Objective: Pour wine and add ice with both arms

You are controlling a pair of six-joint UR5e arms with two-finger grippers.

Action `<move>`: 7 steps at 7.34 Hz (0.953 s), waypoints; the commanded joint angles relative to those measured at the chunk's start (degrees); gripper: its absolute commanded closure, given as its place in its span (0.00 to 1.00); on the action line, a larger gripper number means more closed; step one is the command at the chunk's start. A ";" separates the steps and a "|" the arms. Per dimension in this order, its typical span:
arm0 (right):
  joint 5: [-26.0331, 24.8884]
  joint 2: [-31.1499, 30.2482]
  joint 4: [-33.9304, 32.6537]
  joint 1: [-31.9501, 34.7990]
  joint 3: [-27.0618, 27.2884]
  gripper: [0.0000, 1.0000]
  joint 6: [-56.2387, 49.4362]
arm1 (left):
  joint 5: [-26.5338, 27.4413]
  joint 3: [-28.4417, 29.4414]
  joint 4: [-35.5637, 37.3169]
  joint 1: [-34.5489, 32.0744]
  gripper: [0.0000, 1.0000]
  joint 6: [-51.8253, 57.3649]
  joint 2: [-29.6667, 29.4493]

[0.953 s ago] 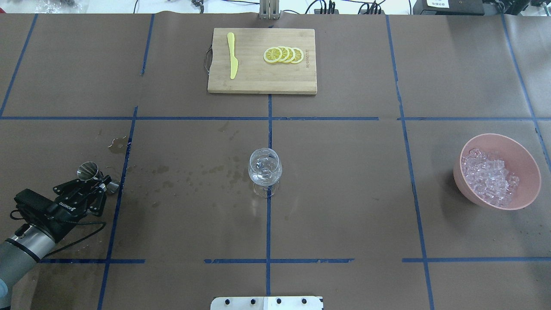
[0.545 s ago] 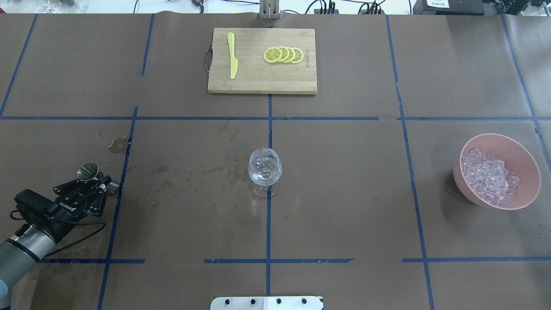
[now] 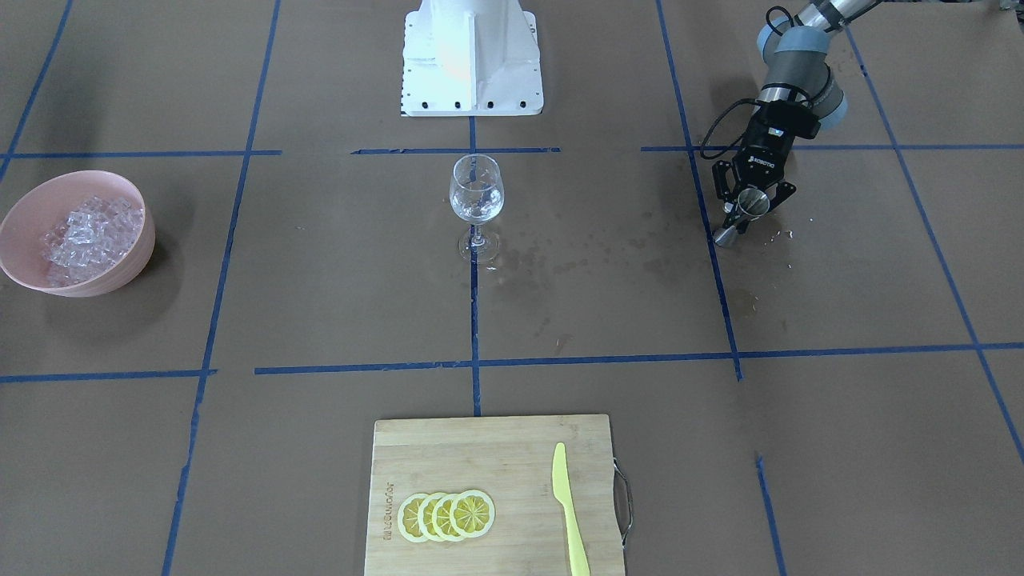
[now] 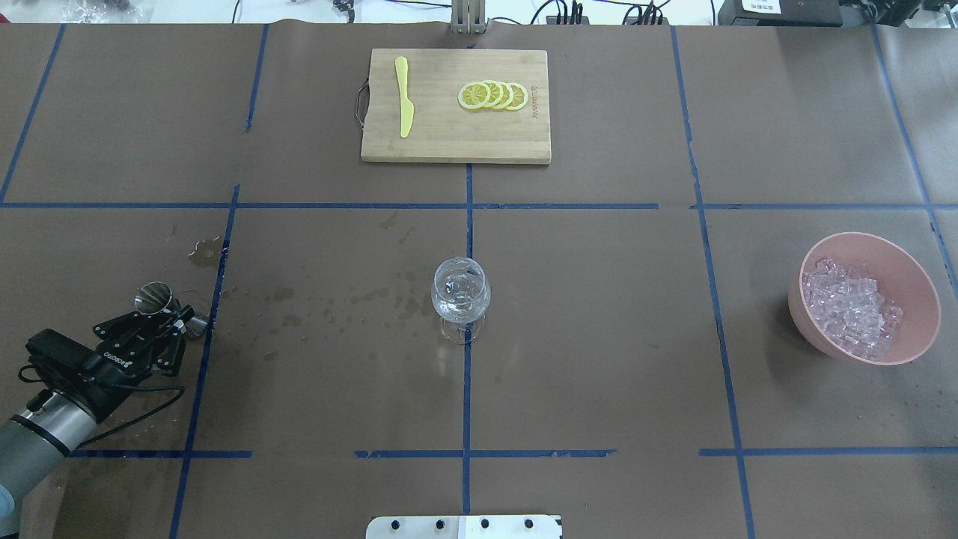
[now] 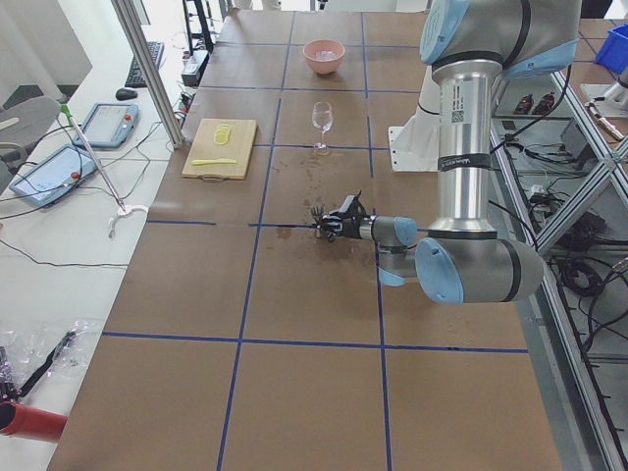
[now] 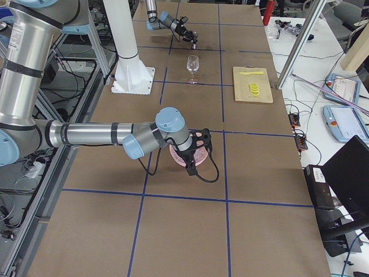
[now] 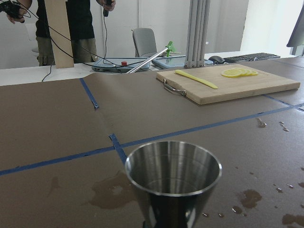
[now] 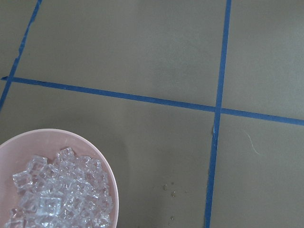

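My left gripper (image 4: 178,317) is shut on a steel double-ended jigger (image 4: 153,296), held low over the table's left side among wet spots; it also shows in the front view (image 3: 749,210). The left wrist view shows the jigger's open cup (image 7: 173,173), which looks empty. A wine glass (image 4: 462,292) with clear contents stands at the table's centre. The ice (image 4: 849,307) is heaped in a pink bowl (image 4: 922,288) at the right. My right gripper (image 6: 195,151) shows in the exterior right view, by the bowl; I cannot tell if it is open. Its wrist view shows the ice (image 8: 59,197).
A wooden cutting board (image 4: 441,142) with a yellow knife (image 4: 405,96) and lemon slices (image 4: 494,95) lies at the far middle. Liquid spots (image 4: 352,299) mark the paper between the jigger and the glass. The white pedestal (image 3: 472,56) stands at the near edge.
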 commanded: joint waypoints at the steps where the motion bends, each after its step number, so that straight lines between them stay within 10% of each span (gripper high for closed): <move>1: 0.00 0.06 0.00 0.00 0.00 0.00 0.00 | 0.02 0.09 0.09 0.00 0.79 0.00 0.00; 7: 0.00 0.06 0.00 0.09 0.09 0.00 0.00 | 0.11 0.00 0.09 0.09 0.44 0.00 0.00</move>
